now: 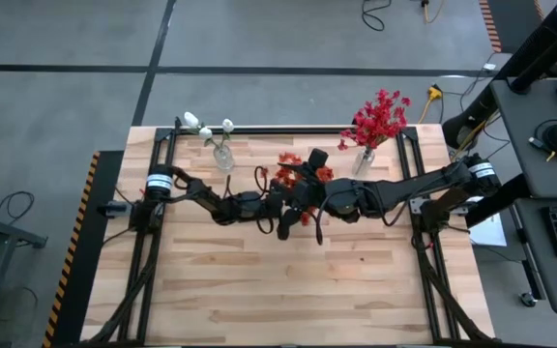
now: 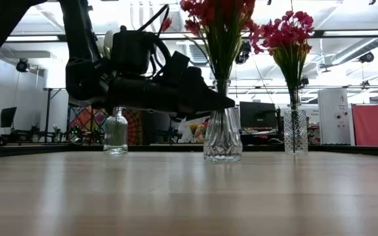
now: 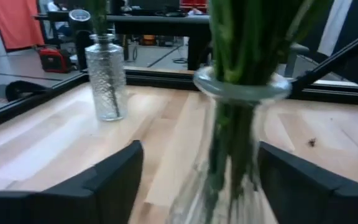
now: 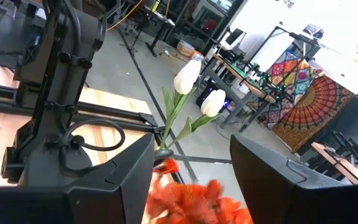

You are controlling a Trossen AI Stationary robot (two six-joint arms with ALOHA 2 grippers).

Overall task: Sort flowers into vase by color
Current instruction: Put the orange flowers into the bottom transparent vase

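Note:
A clear glass vase (image 3: pixel 229 162) holding orange flowers (image 1: pixel 293 169) on green stems (image 2: pixel 222 65) stands mid-table on its base. My left gripper (image 3: pixel 199 149) is open and level, one finger on each side of the vase's body, with a gap showing only on the left. In the low view the left gripper (image 2: pixel 227 101) comes in from the left at neck height. My right gripper (image 4: pixel 191 140) is open, high over the orange blooms (image 4: pixel 191 199); I cannot tell whether it touches them. The white flowers (image 1: pixel 206 128) stand in a small bottle (image 2: pixel 115 131). The red flowers (image 1: pixel 380 116) stand in a ribbed vase (image 2: pixel 295 131).
The bottle and the ribbed vase (image 3: pixel 104 81) stand along the far edge, left and right of the middle vase. Black frame rails (image 1: pixel 162 155) run along the table's sides and far edge. Bare wood (image 1: pixel 288 290) lies toward the near edge.

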